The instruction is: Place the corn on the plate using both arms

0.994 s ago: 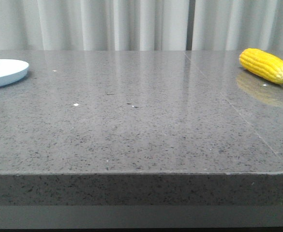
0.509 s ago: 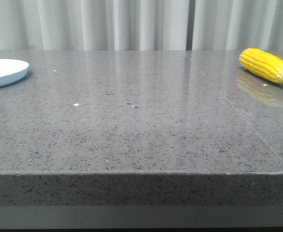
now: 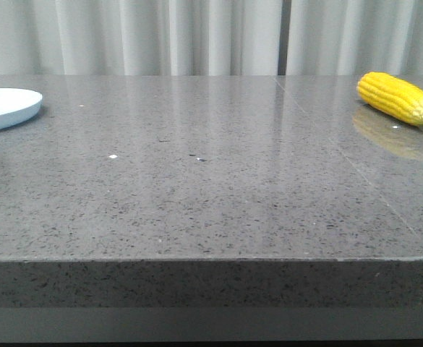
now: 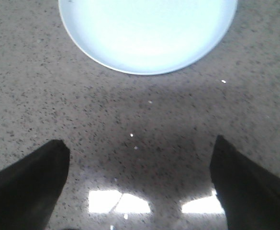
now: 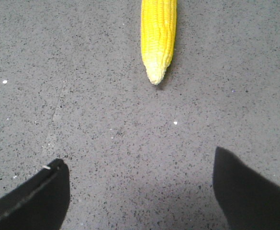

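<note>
Corn (image 3: pixel 399 97): lies on its side near the far right corner of the worktop (image 3: pixel 211 188), pale tip toward the right edge.
Plate (image 3: pixel 5 108): at the far left edge, bare, well apart from the corn.
Right gripper (image 5: pixel 140 191): spread wide, holding nothing, corn tip ahead of the fingers.
Left gripper (image 4: pixel 140 187): wide too, empty, near the plate.
Risk: the round cob may roll away if one finger touches first.

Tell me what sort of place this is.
Probably a staged test bench, not a home kitchen: a speckled grey stone-look table, pale curtains behind it, and only a plate and a corn lying far apart.
</note>
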Robot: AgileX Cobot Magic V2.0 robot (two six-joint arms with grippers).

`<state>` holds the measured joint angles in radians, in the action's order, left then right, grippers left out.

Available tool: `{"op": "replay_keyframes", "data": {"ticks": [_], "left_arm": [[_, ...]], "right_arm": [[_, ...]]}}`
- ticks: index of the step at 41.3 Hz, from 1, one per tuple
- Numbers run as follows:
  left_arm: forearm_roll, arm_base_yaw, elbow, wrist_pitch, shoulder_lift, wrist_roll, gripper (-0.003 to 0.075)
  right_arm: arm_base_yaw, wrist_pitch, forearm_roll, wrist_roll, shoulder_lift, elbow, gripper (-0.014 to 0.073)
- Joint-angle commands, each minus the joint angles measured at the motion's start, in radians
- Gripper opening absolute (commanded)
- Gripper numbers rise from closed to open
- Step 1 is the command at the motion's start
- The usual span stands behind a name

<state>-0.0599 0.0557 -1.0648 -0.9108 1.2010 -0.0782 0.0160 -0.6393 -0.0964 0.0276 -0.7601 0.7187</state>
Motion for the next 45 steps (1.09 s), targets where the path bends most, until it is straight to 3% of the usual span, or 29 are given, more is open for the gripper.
{"op": "replay_keyframes", "data": {"ticks": [1,8,11,35,45], "left_arm": [[0.060,0.073,-0.085,0.042,0.063,-0.043,0.0586],[0.417,0.238,-0.163,0.036,0.189,-0.294,0.0586],[0.501,0.278,-0.193,0.036,0.239,-0.341,0.0586],[0.529,0.293,-0.503,0.009,0.588,-0.345,0.0585],[0.541,0.293,-0.562,-0.008,0.659,-0.345,0.0585]], "right_arm": [[-0.005,0.070,-0.005,0.011,-0.002,0.030,0.0633],[-0.005,0.070,-0.005,0.011,-0.002,0.030,0.0633],[-0.005,0.070,-0.005,0.011,-0.002,0.030,0.0633],[-0.005,0.070,-0.005,0.011,-0.002,0.030,0.0633],[-0.005,0.070,-0.005,0.011,-0.002,0.030,0.0633]]}}
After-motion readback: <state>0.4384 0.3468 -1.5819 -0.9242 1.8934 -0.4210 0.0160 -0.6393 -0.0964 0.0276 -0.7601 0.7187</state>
